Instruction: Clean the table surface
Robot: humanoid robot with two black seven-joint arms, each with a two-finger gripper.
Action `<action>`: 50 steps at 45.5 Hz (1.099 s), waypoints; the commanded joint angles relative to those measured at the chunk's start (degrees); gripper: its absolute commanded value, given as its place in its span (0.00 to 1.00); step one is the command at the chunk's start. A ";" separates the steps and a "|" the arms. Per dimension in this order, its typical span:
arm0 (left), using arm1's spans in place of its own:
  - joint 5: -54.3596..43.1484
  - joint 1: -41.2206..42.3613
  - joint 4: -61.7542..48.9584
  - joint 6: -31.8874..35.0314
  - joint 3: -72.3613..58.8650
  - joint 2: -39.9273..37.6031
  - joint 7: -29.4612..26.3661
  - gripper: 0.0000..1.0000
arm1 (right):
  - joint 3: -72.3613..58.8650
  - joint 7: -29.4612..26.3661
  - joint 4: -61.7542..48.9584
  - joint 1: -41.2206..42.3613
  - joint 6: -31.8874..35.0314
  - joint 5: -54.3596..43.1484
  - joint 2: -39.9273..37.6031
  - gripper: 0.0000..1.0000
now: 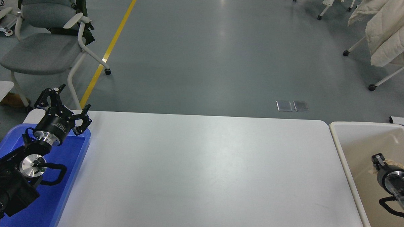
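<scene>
The table surface is a wide, matte white top with rounded corners, and nothing lies on it. My left gripper is parked at the lower left, above the far end of the blue tray, open and empty. My right gripper comes in from the right edge and hangs inside the cream-beige bin, pointing down. A small pale beige crumpled thing shows right beside its tip. I cannot tell whether the gripper holds it.
A grey chair stands beyond the table's far left corner. A chair with a white coat stands at the far right. Grey floor with a yellow line lies behind the table.
</scene>
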 commanded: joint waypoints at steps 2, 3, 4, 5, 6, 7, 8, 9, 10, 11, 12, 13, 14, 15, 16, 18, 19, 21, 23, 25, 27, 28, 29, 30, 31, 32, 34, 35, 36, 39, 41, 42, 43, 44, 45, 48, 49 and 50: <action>0.00 0.00 0.00 0.00 0.00 0.00 0.00 1.00 | 0.28 0.14 0.35 -0.38 -0.14 2.21 0.32 1.00; 0.00 0.00 0.00 0.00 0.00 0.00 0.00 1.00 | 0.28 0.14 0.53 -0.38 -0.14 2.47 0.32 1.00; 0.00 0.00 0.00 0.00 0.00 0.00 0.00 1.00 | 0.28 0.14 0.53 -0.38 -0.14 2.74 0.32 1.00; 0.00 0.00 0.00 0.00 0.00 0.00 0.08 1.00 | 0.28 0.14 0.53 -0.38 -0.14 3.09 0.32 1.00; 0.00 0.00 0.00 0.00 0.00 0.00 0.00 1.00 | 0.28 0.14 0.53 -0.38 -0.14 3.44 0.24 1.00; 0.00 0.00 0.00 0.00 0.00 0.00 0.00 1.00 | 0.28 0.23 0.53 -0.29 -0.14 3.88 0.23 1.00; 0.00 0.00 0.00 0.00 0.00 0.00 0.00 1.00 | 0.28 0.23 0.53 -0.20 -0.14 4.32 0.23 1.00; 0.00 0.00 0.00 0.00 0.00 0.00 0.00 1.00 | 0.28 0.23 0.44 -0.20 -0.22 4.76 0.23 1.00; 0.00 0.00 0.00 0.00 0.00 0.00 0.00 1.00 | 0.28 0.32 0.36 -0.29 -0.22 5.20 0.23 1.00; 0.00 0.00 0.00 0.00 0.00 0.00 0.00 1.00 | 0.28 0.32 0.36 -0.29 -0.31 5.72 0.23 1.00; 0.00 0.00 0.00 0.00 0.00 0.00 0.00 1.00 | 0.28 0.32 0.36 -0.29 -0.40 6.16 0.23 1.00; 0.00 0.00 0.00 0.00 0.00 0.00 0.00 1.00 | 0.37 0.32 0.53 -0.20 -0.40 6.52 0.23 1.00; 0.00 0.00 0.00 0.00 0.00 0.00 0.00 1.00 | 0.37 0.40 0.62 -0.29 -0.31 6.78 0.23 1.00; 0.00 0.00 0.00 0.00 0.00 0.00 0.08 1.00 | 0.46 0.41 0.88 -0.38 -0.31 7.04 0.06 1.00; 0.00 0.00 0.00 0.00 0.00 0.00 0.00 1.00 | 0.54 0.49 1.49 -0.55 -0.31 7.31 -0.38 1.00; 0.00 0.00 0.00 0.00 0.00 0.00 0.08 1.00 | 0.63 0.84 3.68 -0.64 -0.22 7.92 -1.34 1.00; 0.00 0.00 0.00 0.00 0.00 0.00 0.00 1.00 | 0.72 1.11 5.35 -0.73 -0.14 8.19 -2.30 1.00; 0.00 0.08 0.00 0.09 0.00 0.00 0.00 1.00 | 1.86 1.63 10.52 -1.34 -0.22 8.36 -5.37 1.00; 0.00 0.00 0.00 0.09 0.00 0.00 0.00 1.00 | 4.66 1.99 15.45 -1.87 -0.22 8.37 -8.01 1.00; 0.00 0.00 0.00 0.09 0.00 0.00 0.00 1.00 | 9.40 2.07 19.93 -2.75 -0.31 8.37 -10.04 1.00; 0.00 0.09 0.00 0.09 0.00 0.00 0.00 1.00 | 15.45 2.16 23.80 -4.06 -0.22 8.37 -11.36 1.00; 0.00 0.00 0.00 0.09 0.00 0.00 0.00 1.00 | 18.71 2.16 25.39 -4.85 -0.05 8.37 -11.71 1.00; 0.00 0.00 0.00 0.00 0.00 0.00 0.00 1.00 | 22.13 2.16 26.97 -5.73 0.04 8.28 -11.89 1.00; 0.00 0.00 0.00 0.09 0.00 0.00 0.00 1.00 | 25.38 2.16 28.29 -6.70 0.21 8.28 -11.98 1.00; 0.00 0.00 0.00 0.09 0.00 0.00 0.00 1.00 | 28.81 2.16 29.70 -7.49 0.30 8.28 -11.98 1.00; 0.00 0.08 0.00 0.09 0.00 0.00 0.00 1.00 | 31.89 2.16 31.10 -8.46 0.39 8.28 -11.98 1.00; 0.00 0.00 0.00 0.00 0.00 0.00 0.00 1.00 | 37.43 2.16 34.18 -10.13 0.65 8.19 -11.63 1.00; 0.00 0.00 0.00 0.09 0.00 0.00 0.00 1.00 | 39.72 2.16 35.85 -10.92 0.65 8.19 -11.46 1.00; 0.00 0.08 0.00 0.00 0.00 0.00 0.00 1.00 | 41.92 2.16 37.52 -11.71 0.65 8.19 -11.19 1.00; 0.00 0.00 0.00 0.00 0.00 0.00 0.08 1.00 | 46.50 2.16 42.53 -14.17 0.65 8.10 -9.97 1.00; 0.00 0.00 0.00 0.00 0.00 0.00 0.00 1.00 | 48.52 2.16 45.17 -15.14 0.57 7.58 -8.48 1.00; 0.00 0.00 0.00 0.00 0.00 0.00 0.00 1.00 | 49.32 2.16 46.05 -15.32 0.57 7.40 -7.42 1.00; 0.00 0.00 0.00 0.00 0.00 0.00 0.00 1.00 | 49.85 2.16 46.67 -15.32 0.57 7.31 -6.19 1.00; 0.00 0.00 0.00 0.00 0.00 0.00 0.00 1.00 | 50.29 2.16 46.94 -15.23 0.57 7.22 -4.88 1.00; 0.00 0.00 0.00 0.00 0.00 0.00 0.00 1.00 | 50.99 2.25 46.94 -15.06 0.39 7.05 -3.47 1.00; 0.00 0.00 0.00 0.00 0.00 0.00 0.00 1.00 | 54.76 2.43 46.76 -14.44 0.39 6.96 0.13 1.00; 0.00 0.00 0.00 0.00 0.00 0.00 0.00 1.00 | 56.60 2.43 46.59 -14.18 0.39 6.87 1.36 1.00; 0.00 0.00 0.00 0.00 0.00 0.00 0.08 1.00 | 58.19 2.51 46.41 -13.92 0.48 6.78 2.60 1.00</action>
